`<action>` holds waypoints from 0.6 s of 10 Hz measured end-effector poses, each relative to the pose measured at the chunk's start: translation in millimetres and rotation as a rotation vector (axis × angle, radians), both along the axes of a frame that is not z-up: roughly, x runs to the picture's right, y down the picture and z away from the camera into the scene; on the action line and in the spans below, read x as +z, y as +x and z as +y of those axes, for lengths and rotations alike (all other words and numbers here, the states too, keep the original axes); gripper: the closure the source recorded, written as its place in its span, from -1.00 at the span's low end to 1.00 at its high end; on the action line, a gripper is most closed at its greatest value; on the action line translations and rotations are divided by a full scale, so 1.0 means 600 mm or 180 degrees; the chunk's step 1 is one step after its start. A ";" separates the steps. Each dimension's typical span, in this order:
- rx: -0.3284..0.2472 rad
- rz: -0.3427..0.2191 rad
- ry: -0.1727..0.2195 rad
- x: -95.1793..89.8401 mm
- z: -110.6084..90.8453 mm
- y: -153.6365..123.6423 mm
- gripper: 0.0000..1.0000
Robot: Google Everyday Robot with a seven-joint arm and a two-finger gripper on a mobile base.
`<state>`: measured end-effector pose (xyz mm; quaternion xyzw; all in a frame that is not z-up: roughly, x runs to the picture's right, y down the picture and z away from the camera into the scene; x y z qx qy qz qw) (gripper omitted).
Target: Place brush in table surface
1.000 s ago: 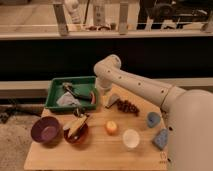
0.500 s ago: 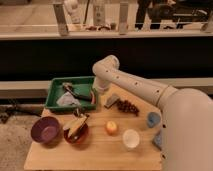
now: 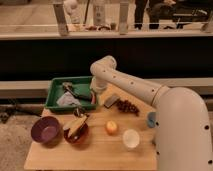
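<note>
While the fingers [image 3: 98, 95] hang by the tray [image 3: 53, 95], the brush [image 3: 111, 101] lies beside.

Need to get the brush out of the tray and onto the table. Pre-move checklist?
1. Brush located: ok, lying in the green tray beside the grey-blue cloth.
2. Gripper open and empty: ok, it hangs at the tray's right rim.
3. Gripper above the brush: not ok, the brush lies nearer the tray's middle.
4. Room to grasp: cannot tell, the cloth and the red-handled tool lie close.
5. Free table surface for the drop: ok, bare wood along the front.
</note>
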<state>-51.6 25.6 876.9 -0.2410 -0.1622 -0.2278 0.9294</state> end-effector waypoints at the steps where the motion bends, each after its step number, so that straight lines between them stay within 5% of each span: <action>1: -0.0018 -0.0024 -0.0003 0.003 0.001 -0.005 -0.60; 6: -0.0106 -0.0150 -0.0010 0.025 0.006 -0.030 -0.60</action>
